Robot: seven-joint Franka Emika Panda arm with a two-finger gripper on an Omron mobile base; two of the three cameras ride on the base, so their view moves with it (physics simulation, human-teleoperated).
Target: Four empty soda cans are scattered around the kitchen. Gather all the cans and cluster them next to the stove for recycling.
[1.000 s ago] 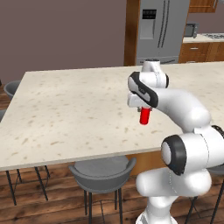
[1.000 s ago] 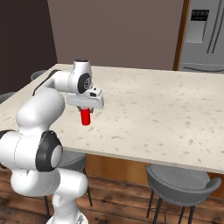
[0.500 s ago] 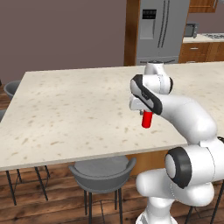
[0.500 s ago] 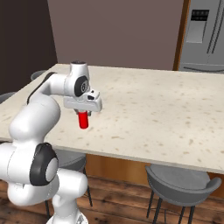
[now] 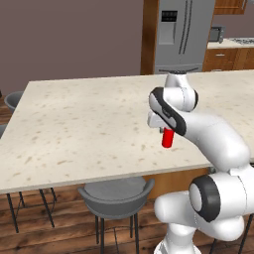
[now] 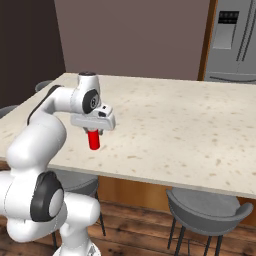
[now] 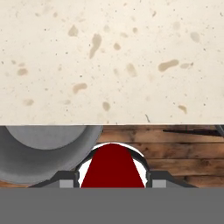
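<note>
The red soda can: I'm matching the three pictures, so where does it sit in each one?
Left base view: the red soda can hangs upright from the gripper, right of centre, over the counter's near edge.
Right base view: the can hangs left of centre, near the counter's front edge.
Hand view: the can sits at bottom centre.
Shared landmark: the speckled counter.

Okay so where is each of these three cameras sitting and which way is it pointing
Left base view: behind the arm to its left, looking forward over the speckled counter toward the fridge; the arm rises at lower right, gripper shut on a red soda can.
Right base view: behind-right, over the same counter; arm at lower left, same can.
Hand view: on the hand, looking down past the can at the counter edge, a grey stool and wood floor.
</note>
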